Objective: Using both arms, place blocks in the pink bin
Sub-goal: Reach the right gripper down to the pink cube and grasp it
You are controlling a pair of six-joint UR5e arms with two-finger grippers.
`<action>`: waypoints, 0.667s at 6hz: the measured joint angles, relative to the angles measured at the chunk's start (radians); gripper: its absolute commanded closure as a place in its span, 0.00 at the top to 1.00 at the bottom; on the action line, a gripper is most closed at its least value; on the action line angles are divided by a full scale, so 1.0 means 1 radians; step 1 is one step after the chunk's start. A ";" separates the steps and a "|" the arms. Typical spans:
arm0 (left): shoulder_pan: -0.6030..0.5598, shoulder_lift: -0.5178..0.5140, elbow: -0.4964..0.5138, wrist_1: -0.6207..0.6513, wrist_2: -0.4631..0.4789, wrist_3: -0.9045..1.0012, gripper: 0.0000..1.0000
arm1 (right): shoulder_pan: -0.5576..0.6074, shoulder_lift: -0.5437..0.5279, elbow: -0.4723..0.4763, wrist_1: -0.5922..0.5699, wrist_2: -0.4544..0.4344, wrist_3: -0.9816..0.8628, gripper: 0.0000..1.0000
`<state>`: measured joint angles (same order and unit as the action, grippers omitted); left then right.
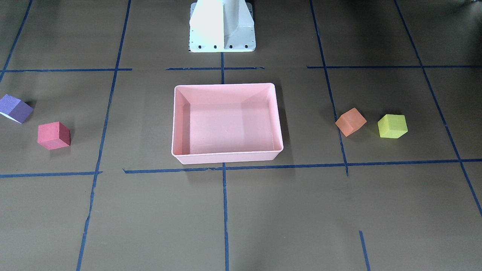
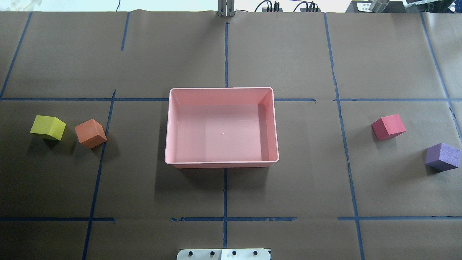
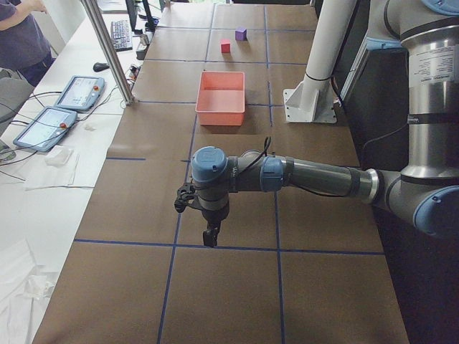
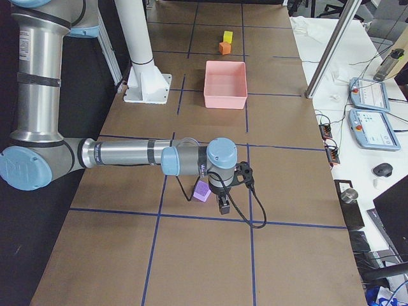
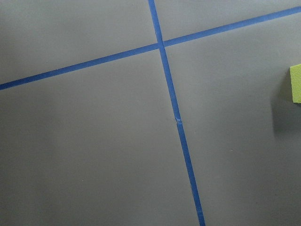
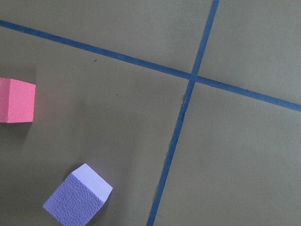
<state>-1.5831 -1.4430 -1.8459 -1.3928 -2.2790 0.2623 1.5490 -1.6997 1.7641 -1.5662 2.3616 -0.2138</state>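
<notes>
Overhead exterior: pink bin sitting empty; red block, yellow block, purple block, orange block lying outside, awaiting pickup. Left gripper, right gripper: opening state impossible to tell.

Bare worktop flanks the pink bin on both sides. Orange block and yellow block leave only a slim gap for my left claw; red block and purple block stand wider apart. The white pedestal rises on my side of the bin.
</notes>
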 measured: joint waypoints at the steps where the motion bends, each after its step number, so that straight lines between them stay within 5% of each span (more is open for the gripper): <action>1: 0.001 0.000 -0.001 0.000 0.000 0.000 1.00 | -0.009 0.003 0.000 0.000 0.001 0.002 1.00; 4: 0.003 -0.001 -0.006 -0.003 -0.002 0.001 1.00 | -0.159 0.082 -0.002 0.117 0.001 0.260 1.00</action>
<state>-1.5802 -1.4435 -1.8520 -1.3955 -2.2806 0.2638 1.3898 -1.6175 1.7622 -1.4491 2.3625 0.0459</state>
